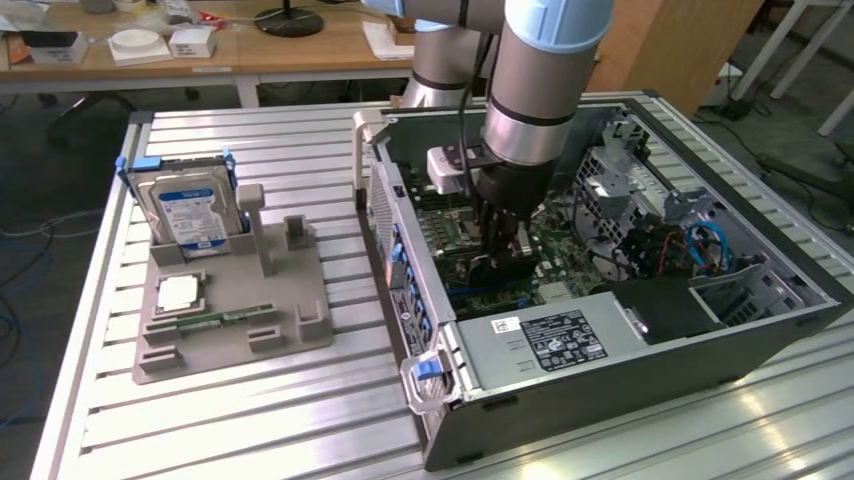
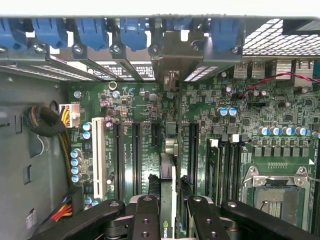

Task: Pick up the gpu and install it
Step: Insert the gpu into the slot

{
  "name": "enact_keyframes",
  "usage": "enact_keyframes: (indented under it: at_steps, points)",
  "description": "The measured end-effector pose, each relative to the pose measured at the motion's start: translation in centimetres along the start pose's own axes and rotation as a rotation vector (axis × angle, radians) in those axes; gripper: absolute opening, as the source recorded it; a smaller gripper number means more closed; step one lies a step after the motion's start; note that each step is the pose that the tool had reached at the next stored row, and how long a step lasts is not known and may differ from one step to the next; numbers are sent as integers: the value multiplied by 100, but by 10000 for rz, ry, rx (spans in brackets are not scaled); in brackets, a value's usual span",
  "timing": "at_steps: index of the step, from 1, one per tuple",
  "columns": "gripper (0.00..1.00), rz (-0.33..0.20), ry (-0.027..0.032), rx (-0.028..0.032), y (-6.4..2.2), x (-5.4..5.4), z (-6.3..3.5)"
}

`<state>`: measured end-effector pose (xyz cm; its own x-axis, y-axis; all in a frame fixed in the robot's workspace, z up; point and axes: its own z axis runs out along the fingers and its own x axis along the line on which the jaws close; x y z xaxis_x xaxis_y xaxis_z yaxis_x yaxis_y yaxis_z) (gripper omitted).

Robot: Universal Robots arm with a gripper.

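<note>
The hand (image 2: 168, 187) is clenched on the gpu (image 2: 168, 155). The card stands on edge between the two fingers (image 2: 146, 210) and runs out ahead of them toward the blue-clipped rear slot wall (image 2: 100, 55). Just beneath the hand lie the long dark slots (image 2: 136, 150) of the motherboard (image 2: 210, 105). All of this is inside the open computer case (image 1: 601, 340) on the counter (image 1: 267, 420).

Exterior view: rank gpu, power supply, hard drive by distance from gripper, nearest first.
1. gpu, gripped by the gripper.
2. power supply, inside the case, toward the camera.
3. hard drive, on the fixture, the exterior view's left.
</note>
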<state>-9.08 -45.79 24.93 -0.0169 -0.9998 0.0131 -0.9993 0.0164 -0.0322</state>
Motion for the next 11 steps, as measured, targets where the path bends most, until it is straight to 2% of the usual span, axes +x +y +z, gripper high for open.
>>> enact_keyframes:
  at_steps: [2, 11]
  points:
    - [26, 0, -14, 10, -1, -2, 15]
    - [26, 0, -14, 8, -1, -2, 15]
